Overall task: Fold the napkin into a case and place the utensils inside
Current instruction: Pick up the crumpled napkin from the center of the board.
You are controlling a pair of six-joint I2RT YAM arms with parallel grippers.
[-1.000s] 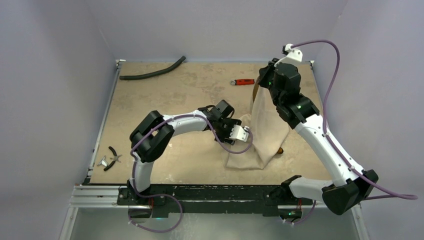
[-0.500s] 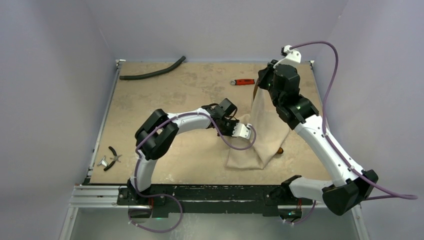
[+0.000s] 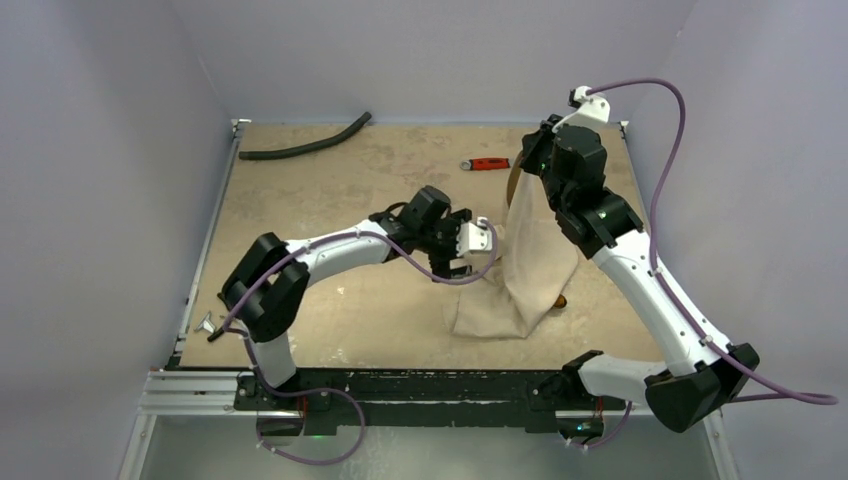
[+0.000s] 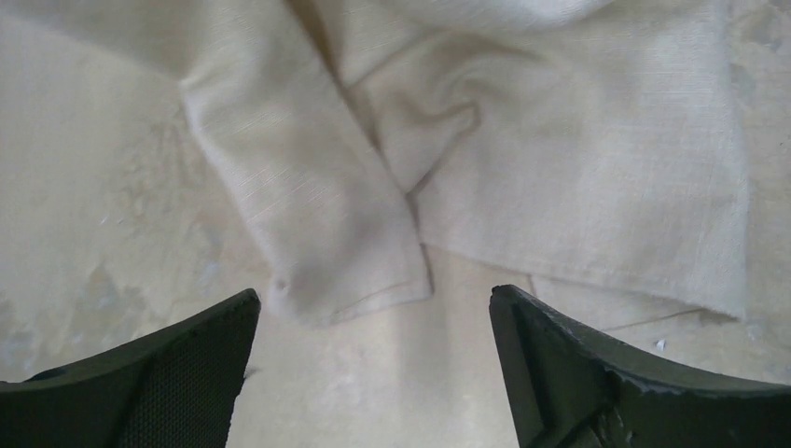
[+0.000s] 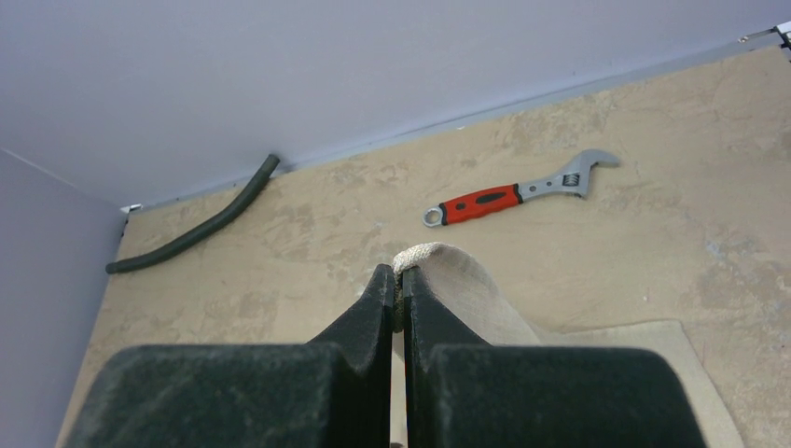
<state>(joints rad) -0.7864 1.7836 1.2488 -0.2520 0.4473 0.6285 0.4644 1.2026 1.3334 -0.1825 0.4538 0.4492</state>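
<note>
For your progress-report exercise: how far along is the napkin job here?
Done: nothing finished; the napkin lies loosely folded, no case yet. In hand: the right gripper is shut on a raised napkin edge, while the left gripper hangs open over a folded corner. Left: finishing the case and putting the utensils in; none shows plainly.

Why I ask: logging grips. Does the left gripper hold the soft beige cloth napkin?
No: the left gripper hangs open above the napkin.

We see a plain cream napkin (image 3: 525, 270) on a mottled tan table (image 3: 330, 200), a wrench (image 5: 504, 198) with red handle and silver head near the back edge, a black hose (image 3: 305, 146) far left, and pale lilac walls (image 3: 100, 150).
</note>
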